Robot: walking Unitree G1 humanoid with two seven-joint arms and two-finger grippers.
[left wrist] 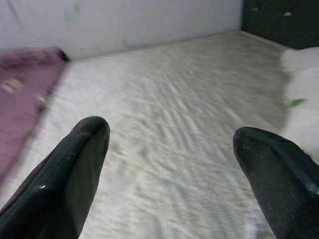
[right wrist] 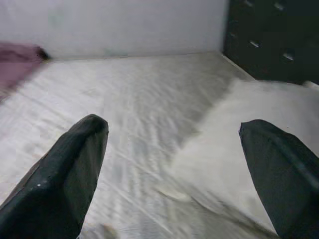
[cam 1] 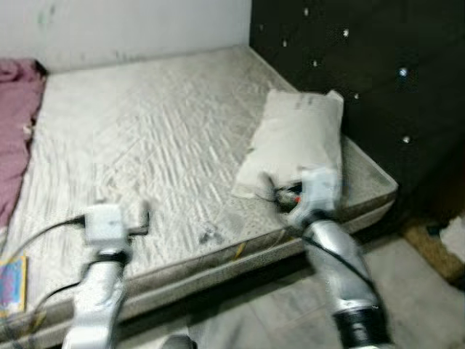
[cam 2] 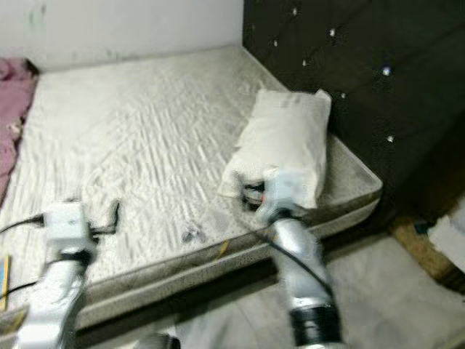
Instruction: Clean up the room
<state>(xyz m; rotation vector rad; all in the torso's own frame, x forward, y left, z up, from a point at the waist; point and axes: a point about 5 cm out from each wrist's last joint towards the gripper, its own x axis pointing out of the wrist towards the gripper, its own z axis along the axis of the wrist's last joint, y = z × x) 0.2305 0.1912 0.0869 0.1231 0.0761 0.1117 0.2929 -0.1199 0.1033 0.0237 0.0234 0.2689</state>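
Bare mattress (cam 1: 145, 138) w/ pillow (cam 1: 298, 138) at its right edge by headboard (cam 1: 378, 80); my right gripper (right wrist: 174, 169) spread wide, empty, just short of pillow, left gripper (left wrist: 169, 164) likewise wide, holding nothing.

Even, diffuse room light; motion blur is seen across all views. Headboard (cam 1: 363, 80) at 1 o'clock is underexposed, with small stud glints.

Wall (cam 1: 131, 25): plain white, behind the bed.
Headboard (cam 1: 363, 80): dark, tufted, shiny studs.
Mattress (cam 1: 160, 138): bare, quilted, off-white.
Floor (cam 1: 414, 291): pale grey.
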